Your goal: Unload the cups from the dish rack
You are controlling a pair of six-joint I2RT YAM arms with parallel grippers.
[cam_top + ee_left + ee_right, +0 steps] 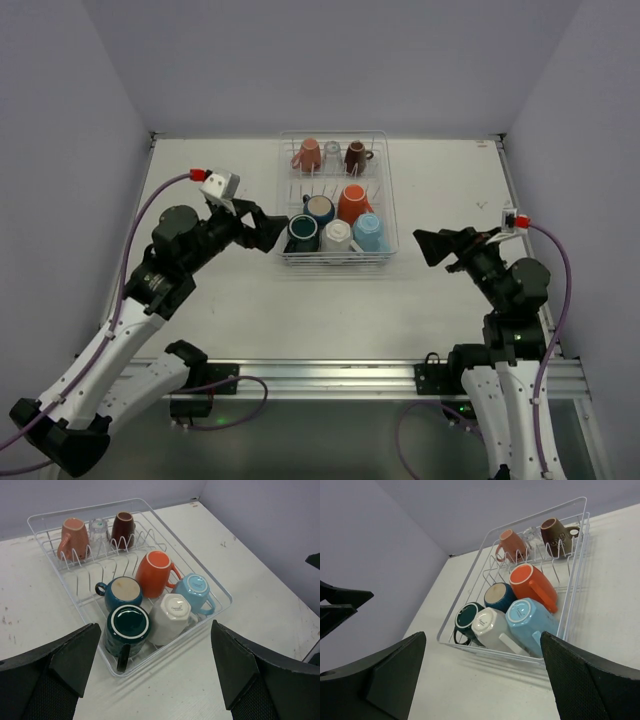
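Note:
The white wire dish rack (391, 190) stands at the table's middle back. Its far row holds a salmon pink cup (309, 155), a clear glass (332, 153) and a dark brown cup (355, 155). Nearer lie a navy cup (123, 592), an orange cup (154, 572), a dark green cup (128, 626), a cream-white cup (170, 617) and a light blue cup (196, 591), all bottoms-up or tipped over. My left gripper (273, 230) hovers open just left of the rack's near corner. My right gripper (428, 247) hangs open to the rack's right, apart from it.
The white table (220, 300) is walled by purple panels at the back and on both sides. An aluminium rail (330, 375) with the arm bases runs along the near edge. Bare tabletop lies left, right and in front of the rack.

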